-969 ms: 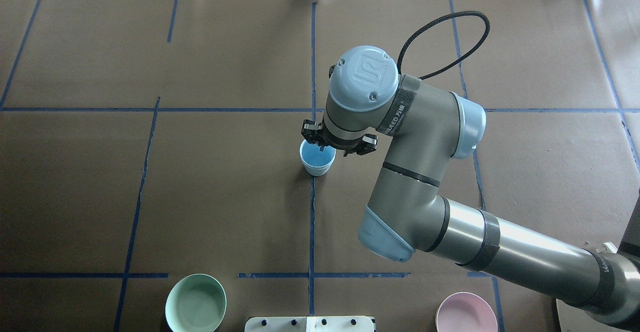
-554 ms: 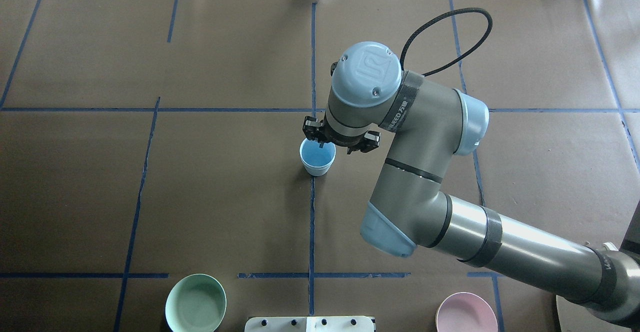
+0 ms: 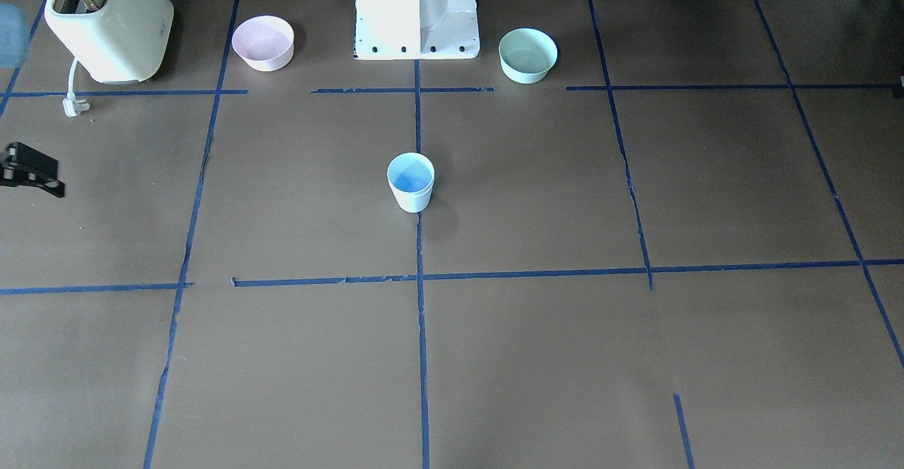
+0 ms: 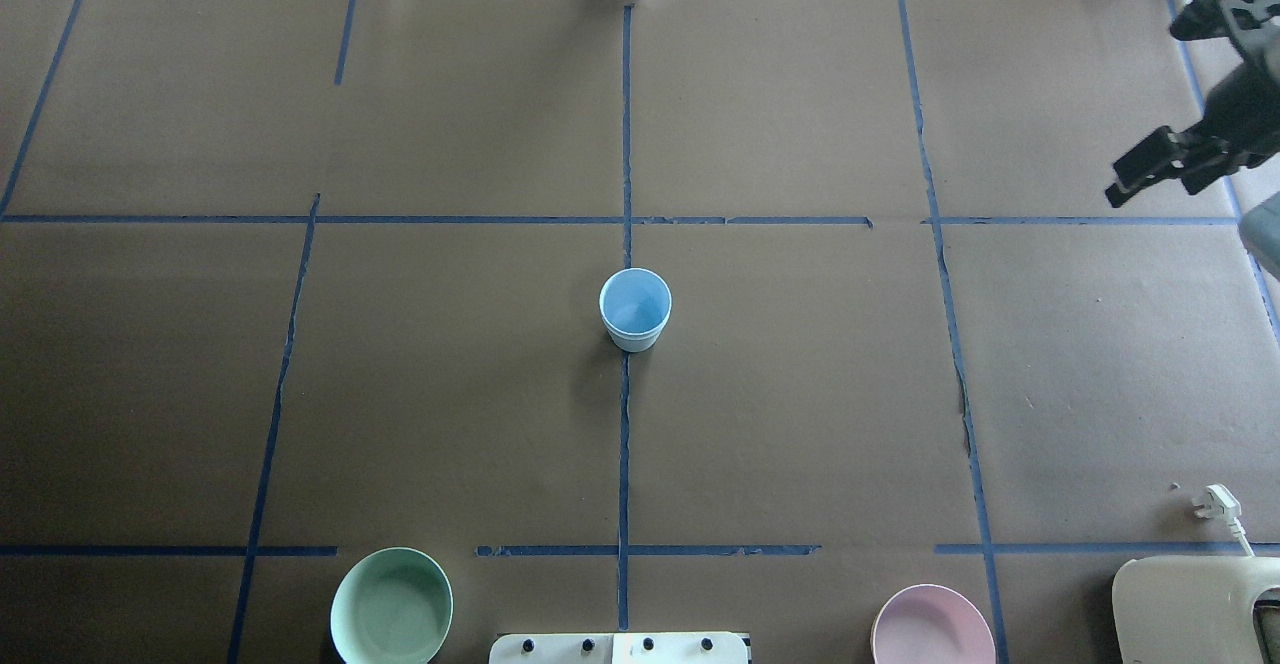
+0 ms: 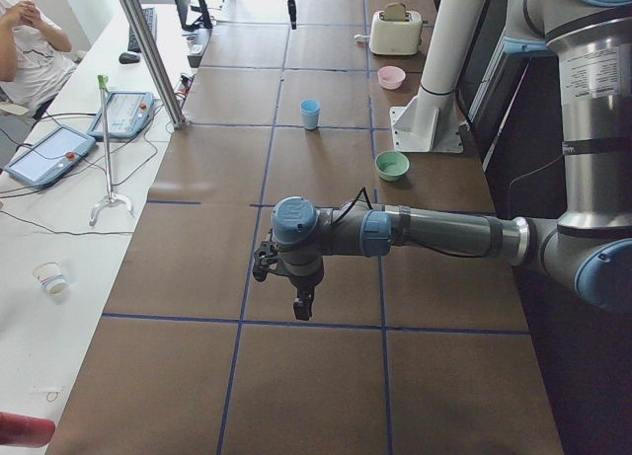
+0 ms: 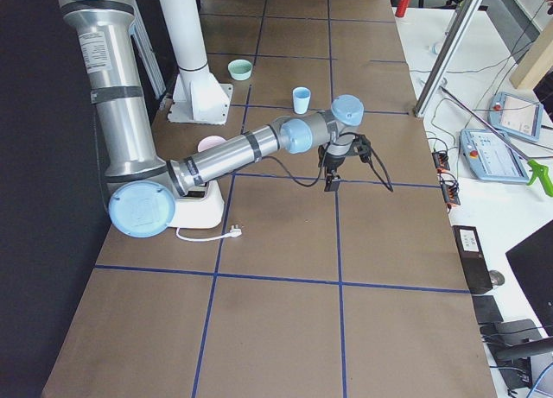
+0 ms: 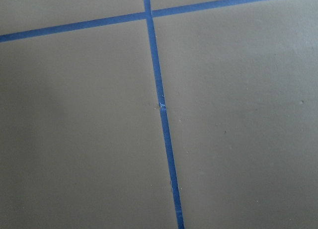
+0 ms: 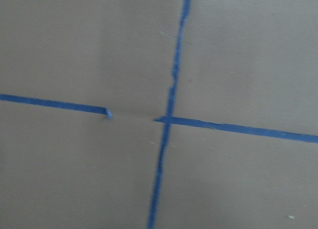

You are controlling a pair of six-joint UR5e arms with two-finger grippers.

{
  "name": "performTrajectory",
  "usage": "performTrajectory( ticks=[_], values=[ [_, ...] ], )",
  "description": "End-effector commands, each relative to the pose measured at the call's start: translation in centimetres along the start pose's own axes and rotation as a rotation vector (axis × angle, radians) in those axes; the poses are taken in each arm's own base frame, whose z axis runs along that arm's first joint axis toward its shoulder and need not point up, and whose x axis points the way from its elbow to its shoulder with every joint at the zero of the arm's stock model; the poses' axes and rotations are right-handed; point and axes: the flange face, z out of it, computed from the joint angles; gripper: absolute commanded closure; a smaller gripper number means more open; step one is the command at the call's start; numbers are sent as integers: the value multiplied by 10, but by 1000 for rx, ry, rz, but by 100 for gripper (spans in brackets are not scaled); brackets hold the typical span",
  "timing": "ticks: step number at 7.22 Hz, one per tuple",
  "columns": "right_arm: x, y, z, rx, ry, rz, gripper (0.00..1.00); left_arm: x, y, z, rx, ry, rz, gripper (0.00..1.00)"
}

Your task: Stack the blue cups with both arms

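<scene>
One pale-blue cup [image 4: 635,309] with a brighter blue inside stands upright on the centre tape line; it also shows in the front view [image 3: 410,181]. I see no second cup apart from it and cannot tell if one is nested inside. My right gripper [image 4: 1175,169] hangs at the table's far right edge, well away from the cup; its jaws look spread, and it is empty. My left gripper [image 5: 301,302] shows only in the exterior left view, low over bare table far from the cup; it is open.
A mint-green bowl [image 4: 391,606] and a pink bowl [image 4: 932,626] sit near the robot's white pedestal base [image 3: 417,10]. A cream toaster [image 3: 109,20] with a loose plug [image 4: 1215,499] stands at the robot's right. Blue tape lines cross the brown table cover.
My right arm has pulled back from directly over the cup to the table's far right edge. The cup stays where it was.
</scene>
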Motion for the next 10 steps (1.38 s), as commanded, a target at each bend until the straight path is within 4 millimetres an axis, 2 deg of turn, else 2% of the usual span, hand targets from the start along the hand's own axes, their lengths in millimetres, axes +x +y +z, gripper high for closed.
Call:
performTrajectory(
  ticks=[1, 2, 3, 4, 6, 8, 10],
  values=[
    [116, 93, -3, -20, 22, -29, 0, -7, 5, 5, -10, -3, 24, 0],
    [148, 134, 3, -39, 26, 26, 0, -4, 4, 3, -3, -5, 30, 0],
    [167, 162, 7, -51, 26, 80, 0, -5, 5, 4, -4, -1, 22, 0],
    [166, 170, 5, -48, 27, 101, 0, -11, 9, 10, -16, 4, 10, 0],
    [165, 163, 4, -43, 31, 89, 0, -22, 6, 20, -36, 2, -11, 0],
    [164, 163, 4, -44, 29, 88, 0, -16, 4, 13, -24, -6, 6, 0],
    [163, 162, 7, -51, 28, 85, 0, -17, 6, 16, -30, -4, 6, 0]
  ],
)
